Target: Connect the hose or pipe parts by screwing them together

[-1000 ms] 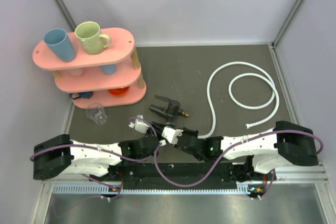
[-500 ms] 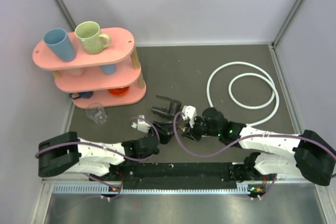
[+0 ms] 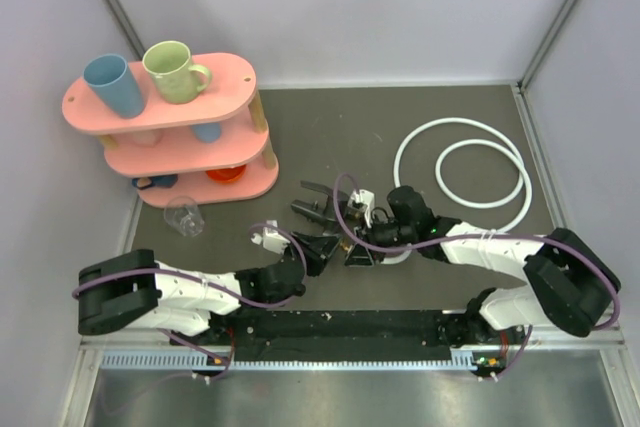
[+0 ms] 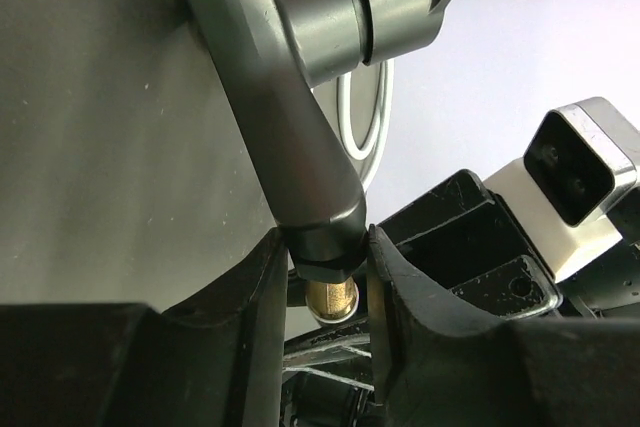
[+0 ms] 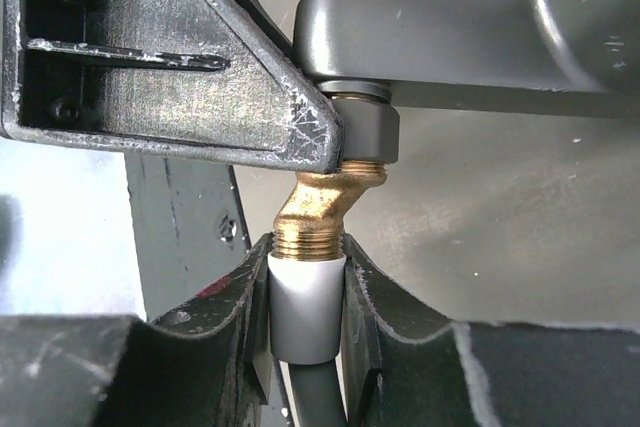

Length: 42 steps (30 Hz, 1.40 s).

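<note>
The black Y-shaped fitting (image 3: pixel 318 209) is held above the middle of the mat. My left gripper (image 3: pixel 316 245) is shut on its dark collar (image 4: pixel 325 247), and a brass end (image 4: pixel 331 299) pokes out below the fingers. My right gripper (image 3: pixel 352 243) comes in from the right. Its jaws are shut on the white end nut (image 5: pixel 307 309) of the hose (image 3: pixel 462 175). The nut butts against the fitting's brass thread (image 5: pixel 310 235). The rest of the hose lies in loops at the right. In the wrist views the left gripper (image 4: pixel 325 242) and right gripper (image 5: pixel 306 249) nearly face each other.
A pink three-tier shelf (image 3: pixel 240 75) stands at the back left with a blue cup (image 3: pixel 113 84) and a green mug (image 3: pixel 172 70) on top. A clear glass (image 3: pixel 185 215) stands in front of it. Purple cables (image 3: pixel 345 197) arch over the wrists. Grey walls close both sides.
My right gripper turned beside the fitting. My left gripper stayed closed on the fitting.
</note>
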Tool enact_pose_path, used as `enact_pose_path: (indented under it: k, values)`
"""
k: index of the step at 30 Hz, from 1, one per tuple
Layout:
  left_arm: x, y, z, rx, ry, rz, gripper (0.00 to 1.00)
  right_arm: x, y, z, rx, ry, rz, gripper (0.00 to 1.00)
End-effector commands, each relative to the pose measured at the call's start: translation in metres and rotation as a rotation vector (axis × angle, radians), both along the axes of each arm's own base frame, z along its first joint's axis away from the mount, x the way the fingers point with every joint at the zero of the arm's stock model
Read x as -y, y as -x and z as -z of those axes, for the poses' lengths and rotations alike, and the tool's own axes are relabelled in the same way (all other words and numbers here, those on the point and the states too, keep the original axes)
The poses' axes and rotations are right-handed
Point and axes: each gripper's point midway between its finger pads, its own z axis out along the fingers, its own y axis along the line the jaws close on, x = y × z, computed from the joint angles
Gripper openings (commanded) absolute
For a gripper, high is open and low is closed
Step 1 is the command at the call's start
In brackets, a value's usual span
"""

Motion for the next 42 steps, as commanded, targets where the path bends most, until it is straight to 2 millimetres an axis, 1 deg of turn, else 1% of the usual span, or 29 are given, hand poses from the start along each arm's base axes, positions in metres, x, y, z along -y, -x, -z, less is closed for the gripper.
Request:
enact_pose_path:
  k: [1,2,3,4,6,7,8,9,10,11,13,15,16,17,18,19,23,24,26,27,29,32,33,35,36,37,39,41,42]
  values:
    - [0.002,0.000,-0.005,0.025,-0.027,0.008,0.00,-0.008,-0.024,-0.033,0.067,-0.052,0.061,0.31]
    - [0.001,-0.001,-0.007,0.028,-0.024,-0.001,0.00,-0.006,-0.025,-0.036,0.089,-0.047,0.075,0.42]
    - [0.000,-0.002,-0.008,0.031,-0.026,-0.007,0.00,0.000,-0.025,-0.033,0.097,-0.024,0.096,0.48]
    - [0.000,-0.002,-0.009,0.033,-0.026,-0.011,0.00,0.005,-0.029,-0.043,0.177,-0.025,0.122,0.54]
    - [-0.001,-0.004,-0.014,0.045,-0.027,-0.017,0.00,0.011,-0.028,-0.047,0.245,-0.006,0.142,0.59]
    - [-0.001,-0.003,-0.012,0.042,-0.041,-0.016,0.00,0.018,-0.033,-0.046,0.314,0.028,0.166,0.66]
    - [-0.001,-0.003,-0.014,0.044,-0.041,-0.014,0.00,0.018,-0.027,-0.052,0.375,0.021,0.153,0.69]
    - [-0.001,-0.004,-0.016,0.042,-0.040,-0.016,0.00,0.020,-0.027,-0.053,0.422,0.032,0.161,0.70]
    - [-0.001,-0.004,-0.016,0.039,-0.039,-0.016,0.00,0.028,-0.035,-0.060,0.538,0.061,0.191,0.70]
    - [-0.001,-0.004,-0.017,0.041,-0.038,-0.019,0.00,0.024,-0.024,-0.058,0.578,0.071,0.157,0.70]
    - [-0.001,-0.004,-0.019,0.045,-0.042,-0.020,0.00,0.033,-0.031,-0.063,0.675,0.119,0.218,0.70]
    - [0.000,-0.005,-0.020,0.045,-0.042,-0.022,0.00,0.028,-0.019,-0.067,0.734,0.130,0.201,0.70]
    - [0.000,-0.005,-0.020,0.043,-0.045,-0.020,0.00,0.034,-0.026,-0.069,0.785,0.179,0.252,0.70]
    - [0.000,-0.005,-0.021,0.044,-0.044,-0.022,0.00,0.036,-0.025,-0.069,0.809,0.214,0.252,0.70]
    - [0.000,-0.005,-0.021,0.044,-0.042,-0.020,0.00,0.029,-0.014,-0.064,0.834,0.243,0.206,0.70]
    - [0.000,-0.005,-0.021,0.043,-0.039,-0.021,0.00,0.036,-0.022,-0.065,0.890,0.311,0.253,0.70]
    - [-0.001,-0.004,-0.023,0.040,-0.035,-0.019,0.00,0.032,-0.016,-0.056,0.990,0.477,0.228,0.70]
    - [-0.001,-0.004,-0.023,0.038,-0.032,-0.019,0.00,0.031,-0.014,-0.047,1.027,0.539,0.215,0.71]
    - [-0.001,-0.003,-0.024,0.036,-0.024,-0.017,0.00,0.025,-0.014,-0.045,1.051,0.575,0.216,0.70]
    - [-0.002,-0.003,-0.024,0.035,-0.024,-0.017,0.00,0.025,-0.016,-0.035,1.069,0.632,0.224,0.69]
    - [-0.002,-0.003,-0.023,0.030,-0.019,-0.018,0.00,0.017,-0.017,-0.032,1.082,0.655,0.224,0.68]
    - [-0.003,-0.001,-0.022,0.025,-0.012,-0.014,0.00,0.009,-0.022,-0.028,1.115,0.685,0.259,0.59]
    - [-0.003,-0.001,-0.023,0.022,-0.009,-0.015,0.00,0.006,-0.024,-0.031,1.122,0.679,0.283,0.48]
    - [-0.005,0.000,-0.019,0.011,-0.012,-0.016,0.00,0.004,-0.026,-0.032,1.123,0.675,0.304,0.32]
    - [-0.006,0.000,-0.018,0.001,-0.003,-0.019,0.00,0.004,-0.026,-0.033,1.127,0.674,0.317,0.18]
    - [-0.006,0.000,-0.019,0.005,0.008,-0.019,0.00,0.006,-0.027,-0.033,1.129,0.679,0.323,0.11]
    - [-0.006,0.002,-0.016,-0.005,0.009,-0.006,0.00,0.001,-0.028,-0.036,1.102,0.631,0.338,0.00]
    - [-0.002,0.005,-0.018,0.000,0.016,0.016,0.00,0.003,-0.036,-0.038,1.051,0.588,0.357,0.00]
    - [0.001,0.007,-0.017,0.013,-0.001,0.041,0.00,-0.003,-0.034,-0.036,1.011,0.545,0.321,0.00]
